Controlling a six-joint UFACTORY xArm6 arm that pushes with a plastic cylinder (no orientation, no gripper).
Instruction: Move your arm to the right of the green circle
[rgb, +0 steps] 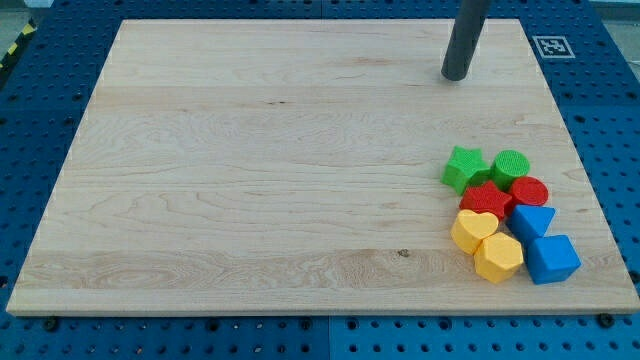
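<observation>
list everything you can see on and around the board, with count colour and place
green star: 1, green, top left of the cluster at the board's lower right
green circle: 1, green, right of the star
red star: 1, red, cluster centre
red circle: 1, red, below the green circle
yellow heart: 1, yellow, cluster's left
yellow hexagon: 1, yellow, cluster's bottom
blue triangle: 1, blue, below the red circle
blue cube: 1, blue, cluster's bottom right
board: 1, light wood, on a blue pegboard
marker tag: 1, black and white, beside the board's top right corner
my tip: 1, dark rod, above the cluster, touching no block
</observation>
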